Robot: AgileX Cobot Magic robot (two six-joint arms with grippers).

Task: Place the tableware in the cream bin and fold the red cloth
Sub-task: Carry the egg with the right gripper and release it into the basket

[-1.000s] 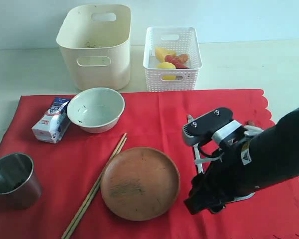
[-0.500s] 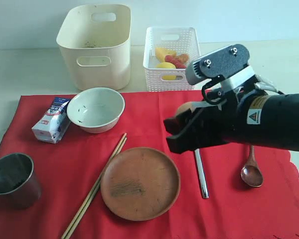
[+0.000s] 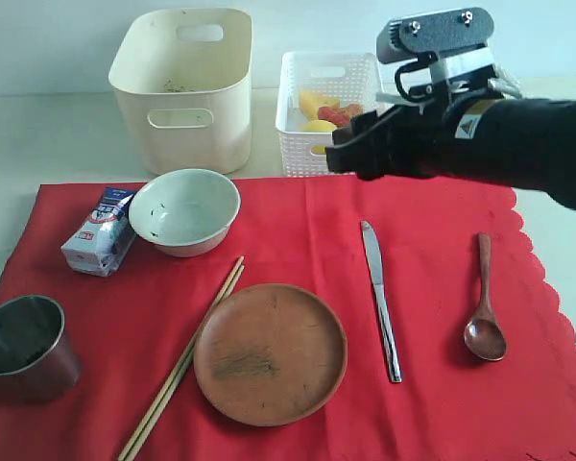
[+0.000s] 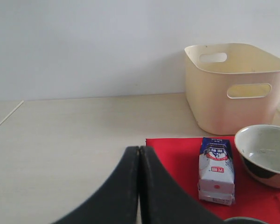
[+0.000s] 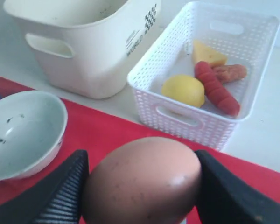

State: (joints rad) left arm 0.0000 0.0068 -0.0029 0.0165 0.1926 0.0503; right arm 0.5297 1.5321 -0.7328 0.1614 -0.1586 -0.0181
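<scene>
On the red cloth [image 3: 298,230] lie the pale bowl [image 3: 184,209], steel cup [image 3: 19,346], brown wooden plate [image 3: 269,352], chopsticks [image 3: 182,360], knife [image 3: 379,298] and dark spoon [image 3: 484,307]. The cream bin [image 3: 187,86] stands behind the cloth at the left. My right gripper [image 3: 350,154] hovers over the cloth's far edge, in front of the white basket. In the right wrist view it is shut on a brown egg [image 5: 142,186]. My left gripper [image 4: 139,150] is shut with nothing in it, off the cloth's left corner, and the exterior view does not show it.
A white lattice basket [image 3: 331,115] holding yellow and red food pieces stands right of the cream bin. A milk carton [image 3: 99,230] lies on the cloth left of the bowl. Pale tabletop surrounds the cloth.
My right arm has lifted from the cloth's near right and swung toward the white basket with the egg, uncovering the knife and spoon. Nothing else moved.
</scene>
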